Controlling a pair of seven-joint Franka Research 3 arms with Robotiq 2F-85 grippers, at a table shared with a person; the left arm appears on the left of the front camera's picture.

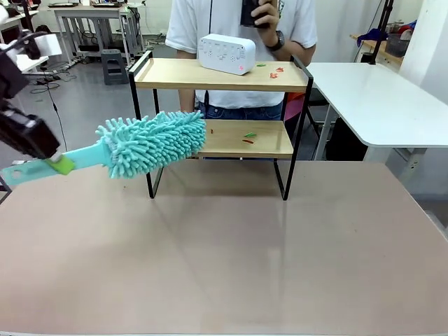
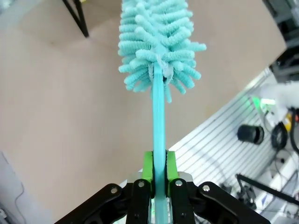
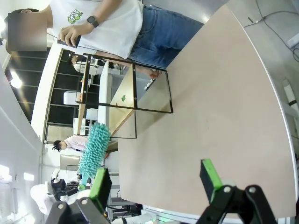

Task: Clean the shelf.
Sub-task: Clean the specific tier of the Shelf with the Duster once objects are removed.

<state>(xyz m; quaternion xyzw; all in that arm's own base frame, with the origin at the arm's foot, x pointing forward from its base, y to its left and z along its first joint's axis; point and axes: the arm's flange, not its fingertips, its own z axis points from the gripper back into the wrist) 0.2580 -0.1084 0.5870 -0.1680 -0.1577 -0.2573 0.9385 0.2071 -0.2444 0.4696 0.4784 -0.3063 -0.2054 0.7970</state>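
The shelf (image 1: 231,75) stands at the table's far middle, two light wooden boards in a thin black frame. A white box (image 1: 226,53) and small red and green scraps (image 1: 274,71) lie on its top board; more scraps (image 1: 248,138) lie on the lower board. My left gripper (image 1: 57,162) is shut on the handle of a teal fluffy duster (image 1: 150,143), whose head hangs just left of the lower board's left end. In the left wrist view the green pads (image 2: 147,170) clamp the handle (image 2: 159,121). My right gripper (image 3: 156,179) is open above the table, holding nothing.
A person (image 1: 241,28) stands behind the shelf holding a dark object at chest height. A second white table (image 1: 378,98) sits at the far right. The beige table (image 1: 224,259) spreads wide in front of the shelf.
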